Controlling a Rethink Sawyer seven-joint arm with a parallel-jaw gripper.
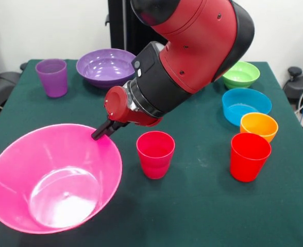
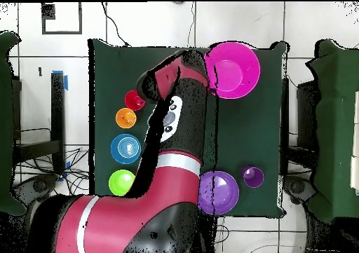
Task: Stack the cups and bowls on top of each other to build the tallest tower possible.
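With nothing stacked yet, the gripper [image 1: 101, 131] holds the huge pink bowl's [image 1: 17, 206] upper-right rim, seemingly needing alignment next.

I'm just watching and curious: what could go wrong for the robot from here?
The gripper hangs right at the pink bowl's rim, so a push could tip or slide the bowl. The magenta cup stands just below the arm and could get knocked over. Nothing is stacked yet, so the tower has not begun.
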